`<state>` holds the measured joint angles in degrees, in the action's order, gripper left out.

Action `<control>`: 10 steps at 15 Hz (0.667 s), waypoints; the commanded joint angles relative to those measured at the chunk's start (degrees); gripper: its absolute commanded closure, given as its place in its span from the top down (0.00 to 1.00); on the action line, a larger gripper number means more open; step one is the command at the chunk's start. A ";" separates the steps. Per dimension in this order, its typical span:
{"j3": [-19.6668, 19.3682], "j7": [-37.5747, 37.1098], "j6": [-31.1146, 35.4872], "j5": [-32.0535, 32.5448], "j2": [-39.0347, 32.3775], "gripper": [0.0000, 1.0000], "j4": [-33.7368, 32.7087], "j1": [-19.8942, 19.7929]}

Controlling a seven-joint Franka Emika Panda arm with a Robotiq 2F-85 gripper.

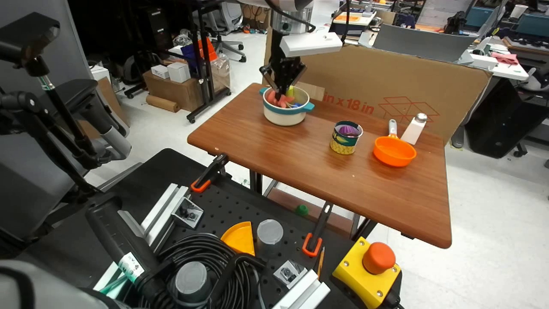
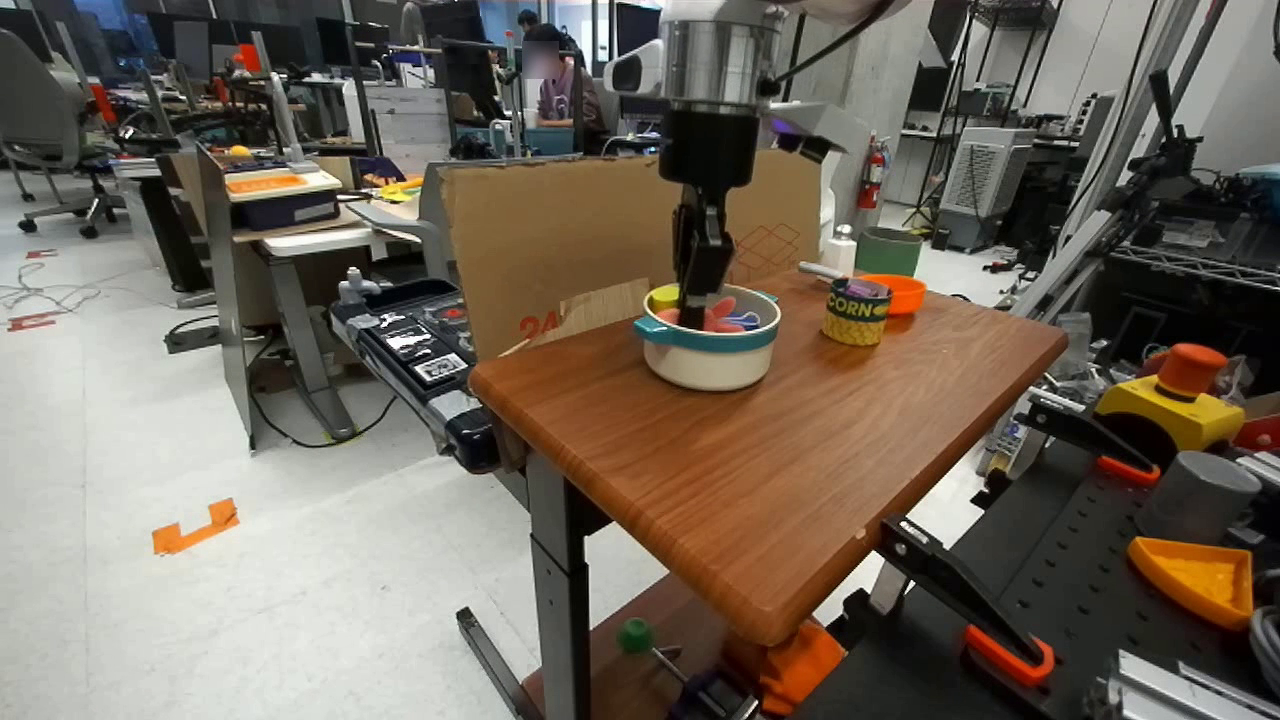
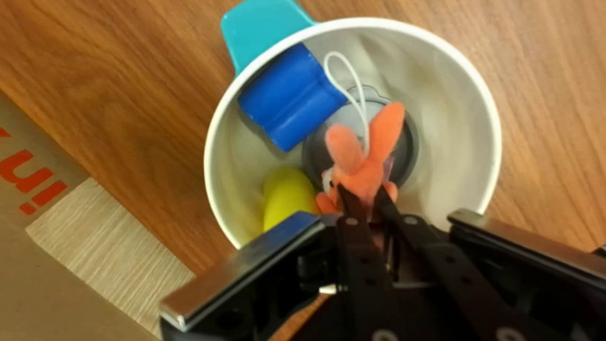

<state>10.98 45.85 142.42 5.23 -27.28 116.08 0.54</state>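
1. Orange plush bunny (image 3: 360,173): obs. inside the cream pot (image 3: 490,123), teal handles. Head & ears visible; lower body hidden by the tool (image 3: 363,193). White cord loop (image 3: 363,111) rises by the ears; attachment to bunny n/c (can't confirm).
2. Tool state: jaws narrow, bunny's body pinched btwn the tips. In both exterior views the tool reaches down inside the pot.
3. Pot contents, addt'l: blue piece (image 3: 293,97) against the wall; yellow item (image 3: 286,194), partly covered by tool, ID unconfirmed; grey round item (image 3: 337,121) at the bottom, overlapped by bunny in wrist view. Count visible: 4 items incl. bunny.
4. Progress, as judged: hold on bunny appears made. Outstanding: bunny neither let go nor clear of pot. Remaining 3 items lie ungripped in the pot.
5. Vicinity: pot stands on the brown counter (image 1: 300,154), near 1 end; cardboard wall (image 1: 364,86) behind. Apart from pot: corn can (image 2: 855,320) w/ purple item (image 1: 348,130) inside. Farther along: orange pan (image 1: 394,156), white shaker (image 1: 414,129) just beside it.
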 commanded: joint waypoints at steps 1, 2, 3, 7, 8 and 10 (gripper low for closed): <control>1.38 2.23 0.22 -0.85 3.30 0.02 2.00 -0.75; 1.37 2.29 0.12 -0.88 3.55 0.02 2.02 -0.71; 1.38 2.42 0.10 -0.92 3.91 0.02 2.21 -0.69; 1.39 3.15 0.21 -1.36 4.98 0.02 2.88 -0.78; 1.40 3.30 0.36 -1.45 5.25 0.02 3.09 -0.78; 1.50 3.62 0.78 -1.85 6.11 0.02 3.44 -0.92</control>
<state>11.66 47.38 142.50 4.93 -23.69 117.62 0.54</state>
